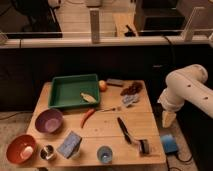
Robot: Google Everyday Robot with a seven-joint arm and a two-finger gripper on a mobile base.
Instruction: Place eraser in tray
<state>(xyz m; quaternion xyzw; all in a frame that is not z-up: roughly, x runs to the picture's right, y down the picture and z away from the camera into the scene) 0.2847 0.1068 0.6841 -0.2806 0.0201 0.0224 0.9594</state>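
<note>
The eraser [115,82] is a small flat dark grey block lying on the wooden table near its far edge, just right of an orange fruit [102,85]. Left of the fruit sits the green tray [59,90], with a pale yellowish item [89,97] inside its right end. My white arm [186,89] reaches in from the right, past the table's right edge. My gripper [168,119] hangs pointing down beside that edge, well to the right of the eraser and lower in the picture. It is open and holds nothing.
Also on the table are a dark red cluster [131,89], a blue-white packet [130,100], a fork [110,109], a red chili [87,117], a purple bowl [49,121], an orange bowl [21,149], a metal cup [48,152], a blue-grey block [70,145], a blue cup [104,154] and a black-handled brush [125,131].
</note>
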